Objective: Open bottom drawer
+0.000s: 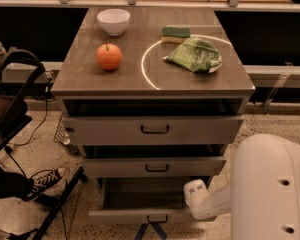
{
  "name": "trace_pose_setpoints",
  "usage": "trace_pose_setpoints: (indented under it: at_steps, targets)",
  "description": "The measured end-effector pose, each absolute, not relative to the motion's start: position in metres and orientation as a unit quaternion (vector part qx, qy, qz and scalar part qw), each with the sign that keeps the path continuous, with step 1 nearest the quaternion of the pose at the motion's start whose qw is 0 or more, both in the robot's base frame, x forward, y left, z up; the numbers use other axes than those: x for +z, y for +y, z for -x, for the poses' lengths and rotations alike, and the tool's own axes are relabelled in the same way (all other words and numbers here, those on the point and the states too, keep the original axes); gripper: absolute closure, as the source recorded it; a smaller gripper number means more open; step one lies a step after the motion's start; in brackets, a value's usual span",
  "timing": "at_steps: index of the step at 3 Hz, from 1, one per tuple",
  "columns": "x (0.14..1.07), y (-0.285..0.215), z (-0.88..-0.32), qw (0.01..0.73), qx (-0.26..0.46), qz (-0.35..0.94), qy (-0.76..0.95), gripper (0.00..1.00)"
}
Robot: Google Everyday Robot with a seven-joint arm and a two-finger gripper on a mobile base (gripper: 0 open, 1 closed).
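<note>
Bottom drawer (140, 215) open, end effector (194, 193) at right

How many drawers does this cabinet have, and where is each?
3. Top drawer under the tabletop, middle drawer beneath it, bottom drawer lowest and pulled out furthest. The end effector is beside the bottom drawer's right end. None appear hidden.
</note>
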State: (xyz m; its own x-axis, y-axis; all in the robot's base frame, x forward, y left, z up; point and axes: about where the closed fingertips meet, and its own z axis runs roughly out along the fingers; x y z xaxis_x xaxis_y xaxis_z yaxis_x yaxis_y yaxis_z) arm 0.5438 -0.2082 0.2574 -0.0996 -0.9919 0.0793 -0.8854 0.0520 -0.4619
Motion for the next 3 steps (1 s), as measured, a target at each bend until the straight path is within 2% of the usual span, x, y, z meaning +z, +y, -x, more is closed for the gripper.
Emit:
trace_pose_setpoints:
  at_steps: [2,3]
  targets:
    - [0.189,-0.206,-0.569,0.108,-0.143,0.68,0.711,1.0]
    - [0.152,-0.205,-0.556,0.053,-0.113,0.691,0.712,1.0]
